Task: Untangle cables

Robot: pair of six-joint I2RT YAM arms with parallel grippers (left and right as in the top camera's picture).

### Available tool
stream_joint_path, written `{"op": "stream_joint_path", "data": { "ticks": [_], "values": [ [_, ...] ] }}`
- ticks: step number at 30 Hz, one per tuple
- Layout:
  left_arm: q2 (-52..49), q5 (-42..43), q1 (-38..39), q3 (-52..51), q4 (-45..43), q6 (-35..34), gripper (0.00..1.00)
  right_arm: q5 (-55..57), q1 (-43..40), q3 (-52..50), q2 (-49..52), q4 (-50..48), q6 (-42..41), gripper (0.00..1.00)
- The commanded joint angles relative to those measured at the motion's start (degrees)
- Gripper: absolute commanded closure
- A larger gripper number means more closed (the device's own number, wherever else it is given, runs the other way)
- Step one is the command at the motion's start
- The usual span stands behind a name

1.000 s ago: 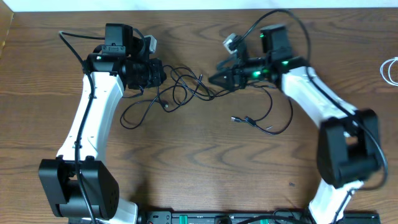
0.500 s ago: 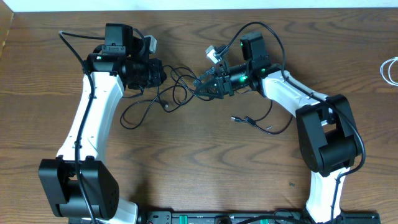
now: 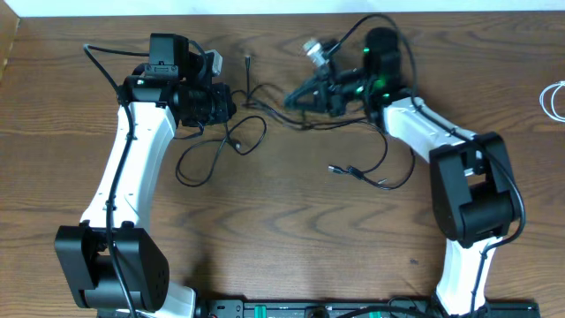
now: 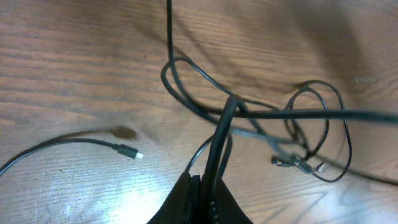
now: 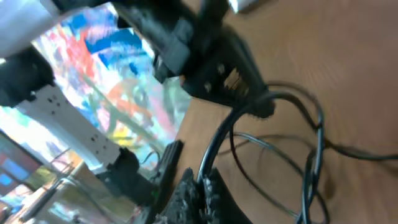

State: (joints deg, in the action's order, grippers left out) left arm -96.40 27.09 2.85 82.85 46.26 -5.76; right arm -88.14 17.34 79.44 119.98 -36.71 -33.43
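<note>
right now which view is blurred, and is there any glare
Right wrist: heavy motion blur, black cable smeared. Left wrist: sharp around the plug, softer farther off, glare patch on the table. Overhead: sharp except the motion-blurred right gripper, evenly lit.

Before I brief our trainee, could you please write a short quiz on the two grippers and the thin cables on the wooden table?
1. True or false: the left gripper is shut on a thin black cable.
2. Where does the thin white cable lie? A: in the middle tangle. B: at the far right edge of the brown wooden table. C: beside the left arm's base.
3. Fill in: the right gripper is ____ on a thin black cable.
Key: 1 true; 2 B; 3 shut.
</note>
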Motion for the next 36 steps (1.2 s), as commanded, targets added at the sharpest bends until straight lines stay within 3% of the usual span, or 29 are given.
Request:
{"op": "stream_joint_path", "data": {
  "ticks": [1, 4, 7, 15, 20, 29, 32, 36],
  "values": [
    [-0.70, 0.72, 0.11, -0.17, 0.20, 0.15, 0.93, -1.38, -3.08, 0.39, -3.21, -15.32, -23.96, 0.99],
    [-0.70, 0.46, 0.11, -0.17, 0.20, 0.17, 0.93, -1.03, -6.86, 0.39, -4.94, -37.99, -42.05, 0.99],
    [-0.70, -0.04, 0.11, -0.17, 0.20, 0.17, 0.92, 1.57, -12.39, 0.39, -7.26, -53.02, -57.51, 0.99],
    [-0.70, -0.79, 0.11, -0.17, 0.22, 0.15, 0.92, 4.92, -30.18, 0.39, -9.73, -49.53, -64.13, 0.99],
    [-0.70, -0.76, 0.11, -0.17, 0.20, 0.15, 0.93, -0.15, -35.56, 0.37, -9.60, -36.76, -56.11, 0.99],
    [-0.70, -0.74, 0.11, -0.17, 0.22, 0.13, 0.93, 0.63, -30.60, -0.87, -8.79, -10.21, -34.53, 0.98],
    [-0.70, -0.74, 0.11, -0.17, 0.20, 0.13, 0.93, 4.81, -27.82, -1.92, -8.31, 3.04, -24.44, 0.99],
    [-0.70, -0.74, 0.11, -0.17, 0.20, 0.13, 0.93, 16.90, -24.44, -2.40, -8.33, 28.17, -6.56, 0.99]
  ]
}}
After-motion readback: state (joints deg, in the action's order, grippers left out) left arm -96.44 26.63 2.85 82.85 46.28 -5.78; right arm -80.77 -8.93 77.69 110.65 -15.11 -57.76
